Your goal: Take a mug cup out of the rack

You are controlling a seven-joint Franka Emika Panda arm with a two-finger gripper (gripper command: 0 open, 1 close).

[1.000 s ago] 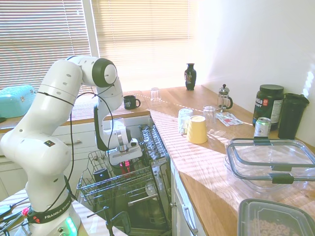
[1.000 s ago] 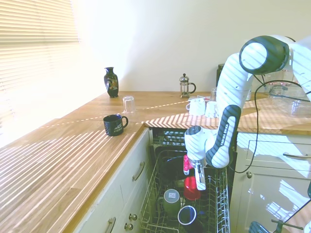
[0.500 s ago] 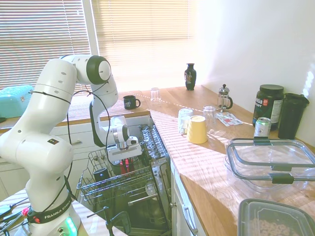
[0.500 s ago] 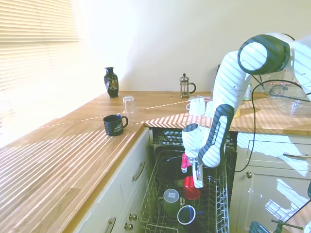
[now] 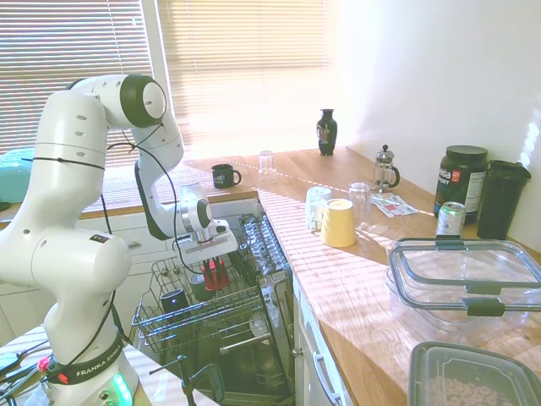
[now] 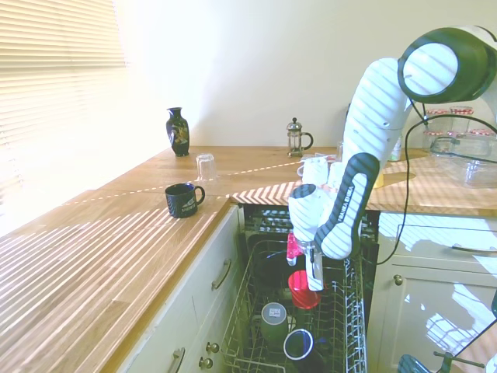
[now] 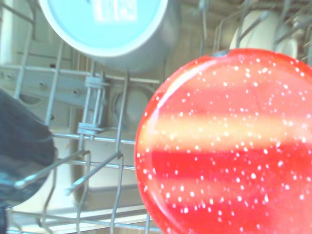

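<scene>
Red mug (image 6: 304,280) hangs clamped in the gripper (image 6: 312,281), lifted above the rack (image 6: 347,334); other mugs sit below.

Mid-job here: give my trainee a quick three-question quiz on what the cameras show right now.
1. True or false: the gripper is shut on the mug cup.
2. The dark mug on the counter stands nearest to: A the clear glass; B the French press; C the yellow cup.
3. Fill in: the mug cup hangs over the wire ____.
Key: 1 true; 2 A; 3 rack.
</scene>
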